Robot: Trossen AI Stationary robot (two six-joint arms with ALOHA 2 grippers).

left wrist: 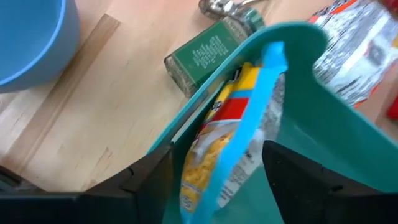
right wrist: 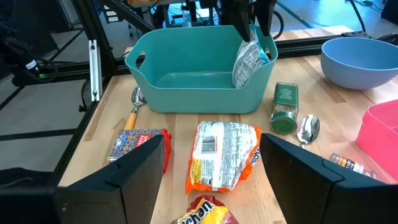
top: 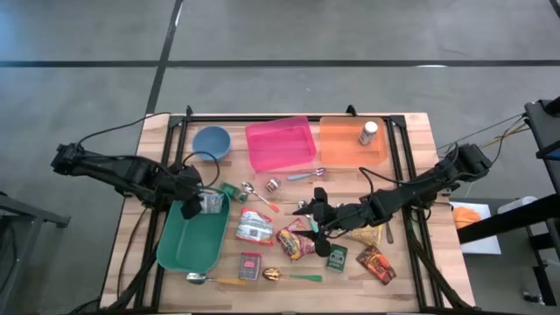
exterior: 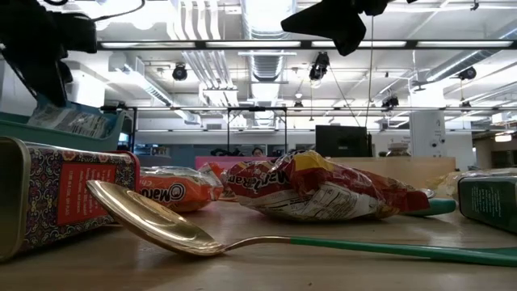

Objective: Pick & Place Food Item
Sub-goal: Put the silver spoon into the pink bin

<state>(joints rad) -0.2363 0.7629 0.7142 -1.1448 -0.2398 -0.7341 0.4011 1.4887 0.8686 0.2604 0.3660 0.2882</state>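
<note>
A teal bin stands at the table's left near side. A snack packet with a blue edge and a yellow and red face stands on end in the bin's far right corner, leaning on the wall. My left gripper hangs open right over it, pointing steeply down, one finger on each side of the packet's top. My right gripper is open in the air above the loose packets mid-table, an orange and white packet lying ahead of it. My left gripper has its fingers spread on either side of the packet's upper end, coming from above. I cannot tell whether they touch it. The packet's lower end rests inside the bin.
Along the far edge stand a blue bowl, a pink bin and an orange bin with a bottle. A green tin, spoons, small tins and more packets are scattered mid-table.
</note>
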